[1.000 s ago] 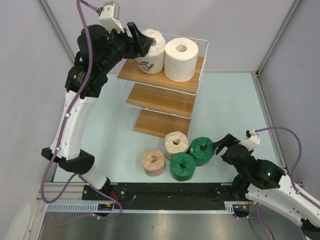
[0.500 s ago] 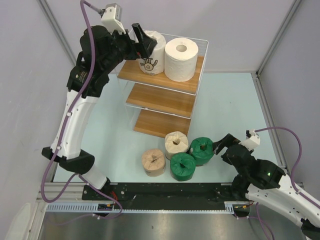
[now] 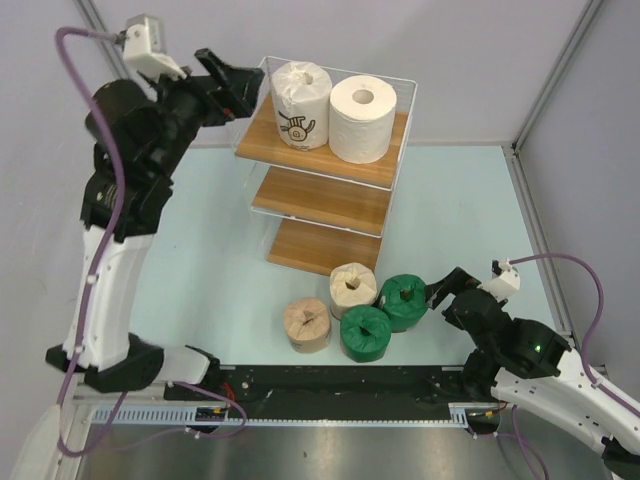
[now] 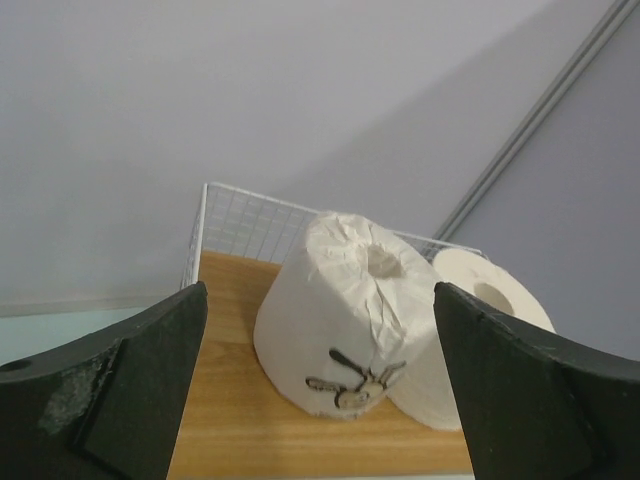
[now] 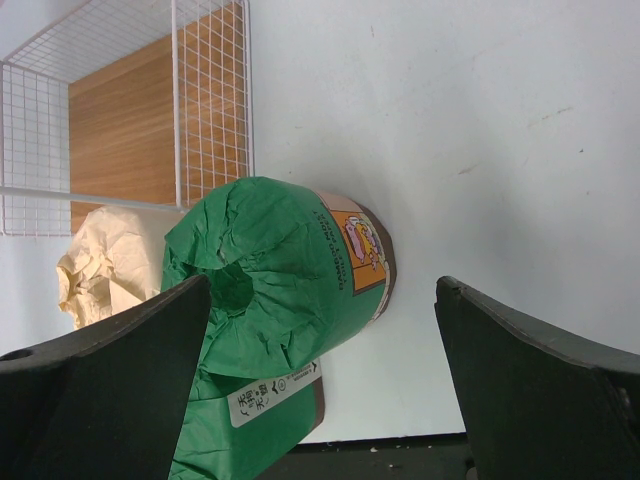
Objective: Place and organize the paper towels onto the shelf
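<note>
The white wire shelf (image 3: 335,190) has three wooden boards. On its top board stand the white-wrapped roll with a dark logo (image 3: 300,104) and the plain white roll (image 3: 362,118). My left gripper (image 3: 235,82) is open and empty, just left of the shelf's top. In the left wrist view the logo roll (image 4: 345,315) stands between my open fingers but farther off, the plain roll (image 4: 490,300) behind it. Two tan rolls (image 3: 307,323) (image 3: 353,288) and two green rolls (image 3: 366,332) (image 3: 404,301) stand on the table. My right gripper (image 3: 442,290) is open, right of the green roll (image 5: 290,270).
Grey walls with metal corner posts (image 3: 555,75) enclose the pale table (image 3: 460,210). The shelf's middle board (image 3: 325,200) and bottom board (image 3: 315,248) carry nothing. A black rail (image 3: 340,385) runs along the near edge between the arm bases.
My left gripper has let go of the logo roll on the top board and drawn back to the left, away from the shelf. The right arm has not moved.
</note>
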Motion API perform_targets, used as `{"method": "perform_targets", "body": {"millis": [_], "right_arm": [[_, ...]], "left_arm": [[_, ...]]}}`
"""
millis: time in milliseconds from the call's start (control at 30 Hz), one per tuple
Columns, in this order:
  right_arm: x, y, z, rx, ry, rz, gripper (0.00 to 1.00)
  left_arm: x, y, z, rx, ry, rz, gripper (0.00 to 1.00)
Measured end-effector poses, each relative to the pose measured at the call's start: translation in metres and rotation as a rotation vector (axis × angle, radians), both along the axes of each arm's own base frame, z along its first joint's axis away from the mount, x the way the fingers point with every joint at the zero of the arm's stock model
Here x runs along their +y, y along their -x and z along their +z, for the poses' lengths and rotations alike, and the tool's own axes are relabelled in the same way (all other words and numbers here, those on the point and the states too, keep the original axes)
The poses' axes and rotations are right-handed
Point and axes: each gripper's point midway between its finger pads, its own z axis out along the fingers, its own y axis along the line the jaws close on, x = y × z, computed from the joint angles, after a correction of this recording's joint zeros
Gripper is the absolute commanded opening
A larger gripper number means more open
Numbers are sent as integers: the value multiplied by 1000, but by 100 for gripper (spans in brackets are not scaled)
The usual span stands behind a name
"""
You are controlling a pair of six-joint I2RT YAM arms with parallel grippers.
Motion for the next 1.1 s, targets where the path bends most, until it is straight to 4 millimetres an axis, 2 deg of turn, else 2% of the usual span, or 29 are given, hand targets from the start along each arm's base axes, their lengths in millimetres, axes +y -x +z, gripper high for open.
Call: {"method": "perform_targets", "body": {"millis": [100, 133, 233, 300, 367, 400, 633, 700, 767, 867, 1100], "right_arm": [[0, 0, 0, 0, 0, 0, 100], [0, 0, 0, 0, 0, 0, 100], [0, 0, 0, 0, 0, 0, 100], [0, 0, 0, 0, 0, 0, 100], [0, 0, 0, 0, 0, 0, 100], [0, 0, 0, -1, 0, 0, 100], [0, 0, -1, 2, 4, 0, 100], [0, 0, -1, 3, 5, 0, 100], [0, 0, -1, 3, 5, 0, 100], [0, 0, -1, 3, 5, 0, 100], [0, 0, -1, 5, 7, 0, 100]], "left_arm": [[11, 28, 0, -22, 28, -4, 100], [16, 40, -6, -29, 41, -9, 100], [26, 69, -43, 8, 59, -21, 100], [28, 81, -82, 63, 61, -34, 100], [27, 94, -128, 123, 70, -60, 100], [25, 100, -157, 173, 68, -75, 100], [-3, 121, -319, 499, 32, -162, 100], [-7, 128, -345, 550, 24, -170, 100], [-10, 136, -368, 591, 16, -176, 100], [-16, 144, -389, 630, 2, -195, 100], [-31, 154, -416, 681, -43, -246, 98]]}}
